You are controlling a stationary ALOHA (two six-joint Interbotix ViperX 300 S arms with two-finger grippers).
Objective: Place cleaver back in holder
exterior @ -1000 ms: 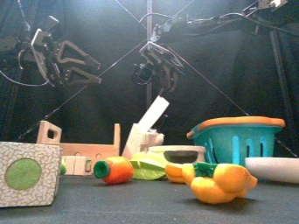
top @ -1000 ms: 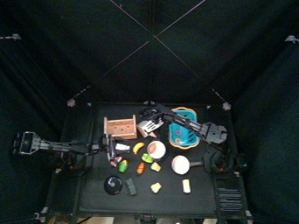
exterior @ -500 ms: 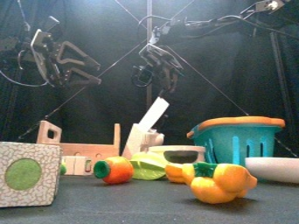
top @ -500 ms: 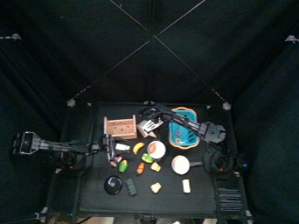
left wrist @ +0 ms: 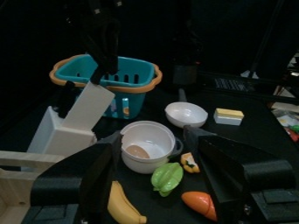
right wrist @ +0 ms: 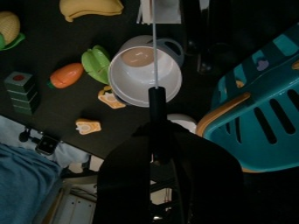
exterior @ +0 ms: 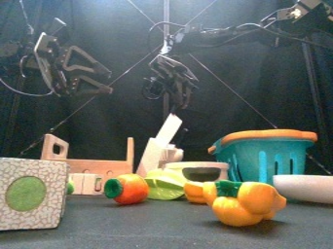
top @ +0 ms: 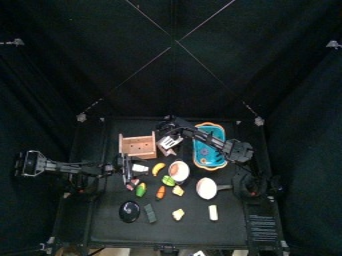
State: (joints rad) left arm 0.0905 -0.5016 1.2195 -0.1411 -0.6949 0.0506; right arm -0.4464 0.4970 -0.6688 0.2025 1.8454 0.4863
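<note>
My right gripper (exterior: 169, 88) is hanging over the middle of the table with its fingers part-way apart, pinching the cleaver's black handle. It is pointing down, and the front view is showing my fingertips above the blade's top corner. From my right wrist the blade (right wrist: 156, 70) is showing edge-on as a thin white line running out ahead of my dark jaws.

The cleaver is not sitting in the holder (top: 135, 146). It is held tilted in my right gripper, by the holder, with its white blade leaning up toward the basket side. The left wrist view is showing the cleaver (left wrist: 76, 118) next to a white bowl (left wrist: 146, 144), with my right gripper (left wrist: 105, 63) just above the blade.

The holder is sitting at the back of the clutter, a white block.

My left gripper (left wrist: 163, 188) is hanging well above the table's left side with its fingers spread wide and nothing between them. It is looking out over the bowl, a green vegetable (left wrist: 167, 178) and a banana (left wrist: 121, 203).
</note>
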